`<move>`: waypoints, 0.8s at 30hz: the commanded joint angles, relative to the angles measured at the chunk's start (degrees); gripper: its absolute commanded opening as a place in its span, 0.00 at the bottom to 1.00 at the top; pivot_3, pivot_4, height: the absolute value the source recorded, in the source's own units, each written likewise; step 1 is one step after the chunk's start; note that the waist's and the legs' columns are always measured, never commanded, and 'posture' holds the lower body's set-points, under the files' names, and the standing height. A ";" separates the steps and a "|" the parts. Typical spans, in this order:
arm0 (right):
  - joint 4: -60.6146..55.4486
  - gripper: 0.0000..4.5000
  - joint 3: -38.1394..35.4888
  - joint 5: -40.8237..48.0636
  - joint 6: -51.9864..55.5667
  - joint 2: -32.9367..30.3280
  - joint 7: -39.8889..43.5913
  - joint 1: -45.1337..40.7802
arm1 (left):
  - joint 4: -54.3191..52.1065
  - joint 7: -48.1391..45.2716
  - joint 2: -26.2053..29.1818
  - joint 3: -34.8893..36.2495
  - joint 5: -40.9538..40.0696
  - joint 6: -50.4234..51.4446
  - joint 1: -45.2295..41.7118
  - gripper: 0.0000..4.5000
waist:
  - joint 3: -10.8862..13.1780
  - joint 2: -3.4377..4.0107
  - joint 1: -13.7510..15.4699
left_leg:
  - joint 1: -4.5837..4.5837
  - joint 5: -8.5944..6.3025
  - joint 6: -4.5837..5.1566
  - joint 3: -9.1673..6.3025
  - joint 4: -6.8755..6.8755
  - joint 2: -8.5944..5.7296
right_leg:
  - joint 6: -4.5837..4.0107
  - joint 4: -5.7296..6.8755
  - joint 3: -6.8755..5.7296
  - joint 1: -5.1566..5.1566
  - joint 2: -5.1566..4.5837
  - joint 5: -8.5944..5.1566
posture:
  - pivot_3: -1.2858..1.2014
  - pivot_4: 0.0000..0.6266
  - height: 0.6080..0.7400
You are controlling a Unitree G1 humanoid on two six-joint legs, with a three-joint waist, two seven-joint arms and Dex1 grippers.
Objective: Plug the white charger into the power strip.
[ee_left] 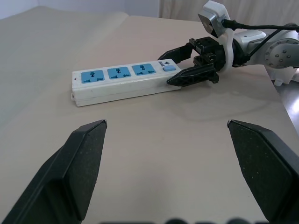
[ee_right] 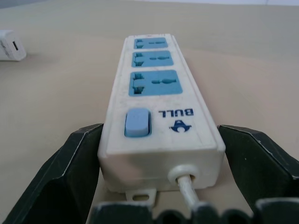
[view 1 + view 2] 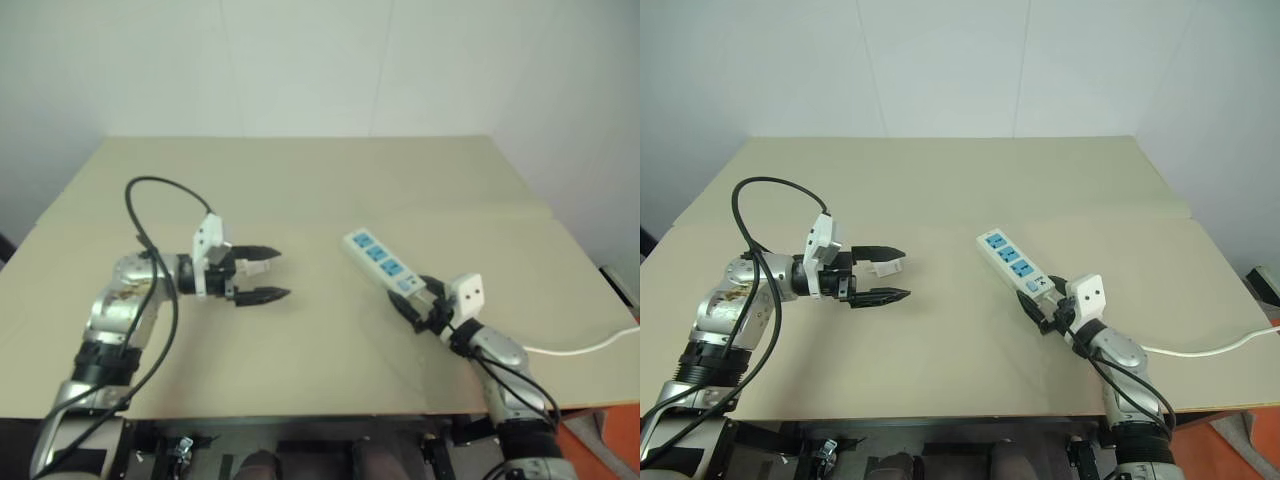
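Note:
The power strip (image 3: 378, 258) lies at an angle on the tan table, right of centre, its three blue sockets facing up. My right gripper (image 3: 412, 300) is open, and its fingers (image 2: 70, 172) flank the strip's switch end, where the cord comes out. The white charger (image 2: 10, 45) lies on the table left of the strip. From the head it appears as a small white block (image 3: 883, 268) between my left gripper's fingers. That left gripper (image 3: 283, 272) is open, hovers above the table and points right toward the strip (image 1: 121, 81) with nothing in its jaws.
The strip's thin white cord (image 3: 580, 348) runs off to the table's right edge. A black cable (image 3: 150, 190) loops up above my left arm. The table (image 3: 300, 170) is bare toward the back, with a white wall behind it.

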 commanded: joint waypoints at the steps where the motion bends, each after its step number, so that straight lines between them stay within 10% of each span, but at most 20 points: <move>1: -0.42 0.99 -1.13 1.53 -1.87 -0.17 0.46 -0.65 | -2.18 -0.15 0.27 1.79 -1.45 -0.43 -0.32 1.00 | 0.00 0.00 0.00 | 0.00 0.00 0.00 0.00 0.00 0.00 | 0.00 0.00 0.00 0.00 0.00 0.00 | 0.52 0.24 1.00; 5: 0.26 0.99 -0.68 1.49 -2.07 -0.01 0.92 -0.83 | -2.37 0.02 0.14 1.61 -1.39 -0.50 -0.15 1.00 | 0.00 0.00 -0.02 | 0.01 0.00 0.00 -0.01 0.00 0.00 | 0.00 0.01 0.00 0.00 0.00 0.00 | 0.52 0.24 1.00; 10: 1.15 0.76 -0.33 0.98 -2.14 -0.14 1.43 -1.30 | -2.29 0.14 0.02 1.49 -1.21 -0.68 -0.04 1.00 | 0.00 0.00 -0.17 | 0.02 0.00 0.00 -0.01 0.00 0.01 | 0.00 0.01 0.00 0.01 0.00 0.00 | 0.52 0.24 1.00; 24: -6.13 0.76 -2.45 7.65 -2.86 -10.59 18.57 3.96 | 3.22 3.37 -0.44 0.82 2.61 -1.47 -6.75 1.00 | 0.00 0.00 0.30 | -0.01 0.00 0.00 -0.01 0.01 -0.04 | 0.01 -0.05 -0.01 0.04 -0.02 -0.01 | 0.52 0.24 1.00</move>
